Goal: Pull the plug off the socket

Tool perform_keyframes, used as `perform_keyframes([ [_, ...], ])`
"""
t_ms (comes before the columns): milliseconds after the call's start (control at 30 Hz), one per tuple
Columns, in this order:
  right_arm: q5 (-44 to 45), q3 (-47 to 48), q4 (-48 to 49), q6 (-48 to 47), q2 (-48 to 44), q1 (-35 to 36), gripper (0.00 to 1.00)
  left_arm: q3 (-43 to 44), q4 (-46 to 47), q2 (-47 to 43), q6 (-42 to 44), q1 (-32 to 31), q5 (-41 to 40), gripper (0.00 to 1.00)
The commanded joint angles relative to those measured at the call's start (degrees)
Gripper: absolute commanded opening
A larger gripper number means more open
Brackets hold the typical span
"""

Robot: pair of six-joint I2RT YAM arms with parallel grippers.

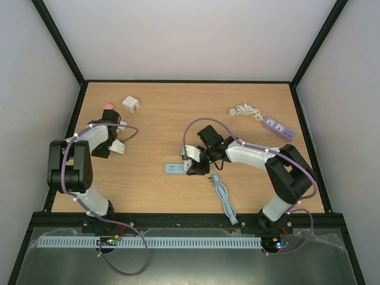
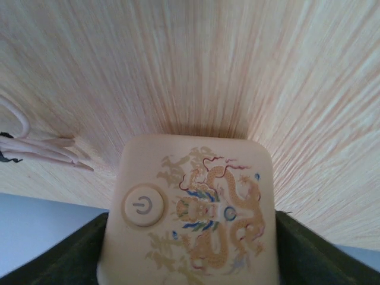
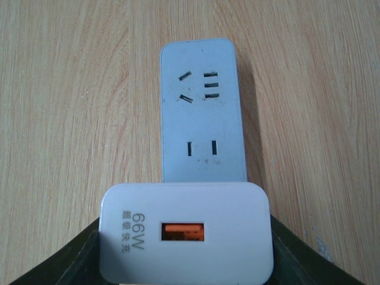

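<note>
Plug point(image 3: 186, 234) of white plastic, marked 66W and with an orange port on its face, sits between the two dark fingers of the right pincer point(image 3: 186, 252), which is closed on both its sides and holds it. Just beyond it the socket point(image 3: 202, 113), a pale flat strip, lies on the wooden surface point(image 1: 178, 119) with its holes up, and the plug covers the near end of it in the right wrist view; we cannot tell if the pins are in the socket or already out. From above, this strip is near the middle of the surface, and a pale blue cable point(image 1: 224, 196) runs from beside the right pincer toward the near edge. The left pincer point(image 2: 190, 252) is closed too: it grips a cream box point(image 2: 193, 202) with a round power button and a dragon drawing, held over the surface at the left side. At the far left we see a white cube adapter point(image 1: 130, 104), and at the far right a purple power strip point(image 1: 279, 127) with a white cable bundle point(image 1: 245, 110) just beside it.
</note>
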Motion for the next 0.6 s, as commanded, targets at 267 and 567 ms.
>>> perform_keyframes([
  [267, 12.12, -1.68, -1.78, 1.44, 5.33, 0.11, 0.03, 3.36, -5.27, -1.33, -6.42, -1.08, 4.06, 0.99],
  [567, 12.51, -1.53, -1.86, 1.44, 5.57, 0.50, 0.03, 6.89, -9.16, -6.64, -13.63, -1.09, 17.50, 0.99],
])
